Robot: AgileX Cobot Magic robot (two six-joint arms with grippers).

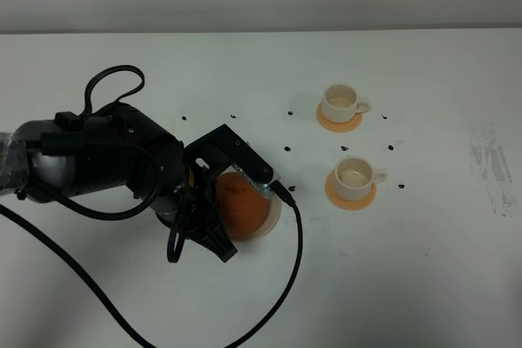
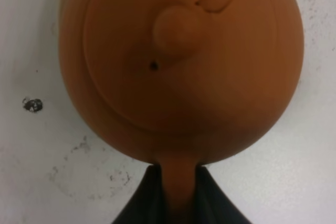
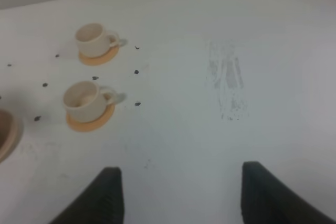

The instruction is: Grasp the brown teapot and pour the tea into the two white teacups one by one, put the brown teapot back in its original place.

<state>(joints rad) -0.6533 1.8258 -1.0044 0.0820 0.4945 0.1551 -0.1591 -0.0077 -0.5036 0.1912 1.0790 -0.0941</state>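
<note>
The brown teapot (image 1: 245,203) is over the pale beige disc (image 1: 276,214) left of the table's middle; I cannot tell whether it rests on the disc. My left gripper (image 1: 210,211) is shut on the teapot's handle. In the left wrist view the teapot (image 2: 178,66) fills the frame and the gripper (image 2: 178,203) clasps the handle (image 2: 178,179) between dark fingers (image 2: 142,200). Two white teacups (image 1: 338,103) (image 1: 355,174) stand to its right on orange coasters and look empty. They also show in the right wrist view (image 3: 92,38) (image 3: 83,100). My right gripper (image 3: 184,198) is open and empty, out of the high view.
Small black specks (image 1: 288,149) dot the table between teapot and cups. A faint grey smudge (image 1: 489,165) marks the right side of the table. The left arm's black cable (image 1: 289,275) trails toward the front edge. The orange coasters (image 1: 339,122) (image 1: 351,196) lie under the cups.
</note>
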